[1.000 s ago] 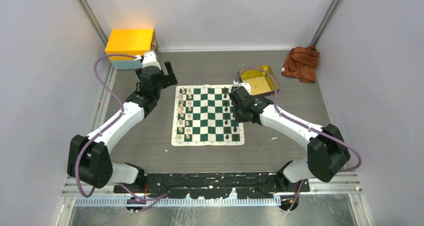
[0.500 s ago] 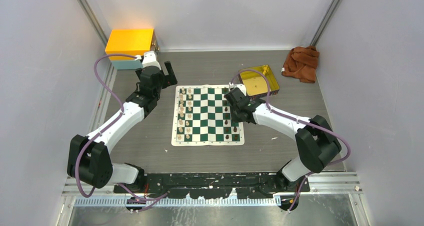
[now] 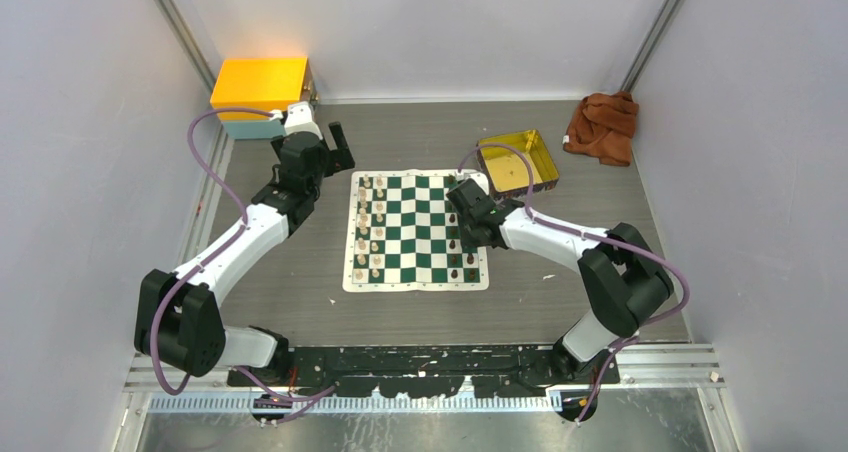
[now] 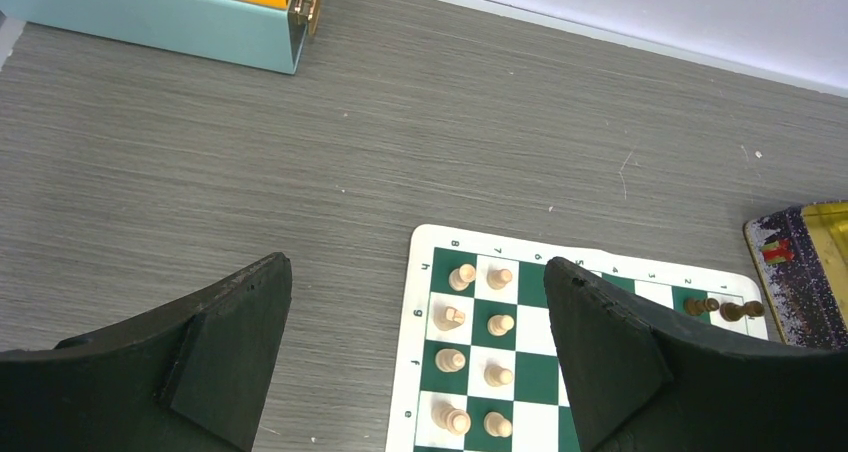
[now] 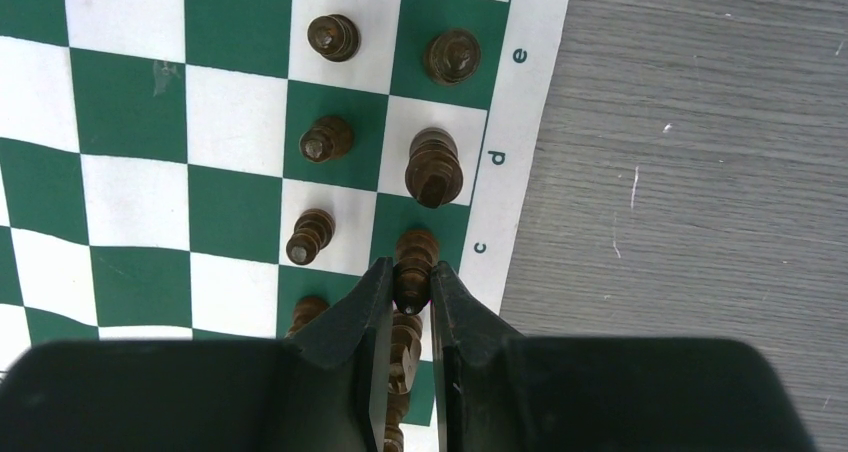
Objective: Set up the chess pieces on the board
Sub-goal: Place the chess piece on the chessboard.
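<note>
The board [image 3: 418, 283] lies flat in the middle of the table. Cream chess pieces [image 3: 370, 222] fill its two left columns and show in the left wrist view [image 4: 462, 276]. Dark chess pieces [image 3: 462, 262] stand in its right columns and show in the right wrist view [image 5: 333, 37]. My right gripper [image 5: 411, 284] is shut on a dark piece [image 5: 415, 257] standing on the green edge square by the letter c. It hovers over the board's right edge [image 3: 465, 230]. My left gripper [image 4: 415, 272] is open and empty, above the table off the board's far left corner [image 3: 337, 144].
A gold tray [image 3: 518, 162] sits just beyond the board's far right corner, its edge in the left wrist view [image 4: 805, 262]. An orange box on a teal base [image 3: 260, 87] stands at the back left. A brown cloth [image 3: 602, 125] lies at the back right.
My right arm's elbow has swung in to the left and its gripper has shifted slightly left over the board's right columns. The left arm has not moved.
</note>
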Available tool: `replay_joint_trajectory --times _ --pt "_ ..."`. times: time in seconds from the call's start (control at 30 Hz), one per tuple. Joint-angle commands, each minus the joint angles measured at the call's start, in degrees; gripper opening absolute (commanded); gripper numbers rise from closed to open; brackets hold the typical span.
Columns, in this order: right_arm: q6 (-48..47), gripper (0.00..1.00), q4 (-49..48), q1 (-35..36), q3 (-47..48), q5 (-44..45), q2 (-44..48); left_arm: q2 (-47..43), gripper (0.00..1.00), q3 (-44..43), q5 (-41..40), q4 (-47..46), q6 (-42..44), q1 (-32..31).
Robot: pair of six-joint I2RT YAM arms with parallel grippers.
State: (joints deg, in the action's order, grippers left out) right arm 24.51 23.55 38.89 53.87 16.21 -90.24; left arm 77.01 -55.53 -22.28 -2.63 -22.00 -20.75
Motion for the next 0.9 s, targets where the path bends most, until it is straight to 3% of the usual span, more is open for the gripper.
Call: replay_joint_trajectory --times 0.0,0.27,0.7,0.87 --pt "0.1 0.01 -2.8 0.2 0.0 0.0 -0.3 -0.1 0.96 -0.4 -0.4 -3.4 0.9 -0.2" --pt "0.3 0.03 -3.3 0.3 -0.4 -0.2 -0.7 0.1 0.96 -0.4 -0.3 -3.4 1.0 -0.2" --pt "0.2 0.28 -3.0 0.2 -0.5 -0.6 -1.2 0.2 0.96 -0.3 -0.1 -3.4 0.9 -0.2" --pt "-0.1 0.34 -2.8 0.2 -0.3 -0.6 -1.0 0.2 0.97 -0.3 0.1 -3.4 0.8 -0.2"
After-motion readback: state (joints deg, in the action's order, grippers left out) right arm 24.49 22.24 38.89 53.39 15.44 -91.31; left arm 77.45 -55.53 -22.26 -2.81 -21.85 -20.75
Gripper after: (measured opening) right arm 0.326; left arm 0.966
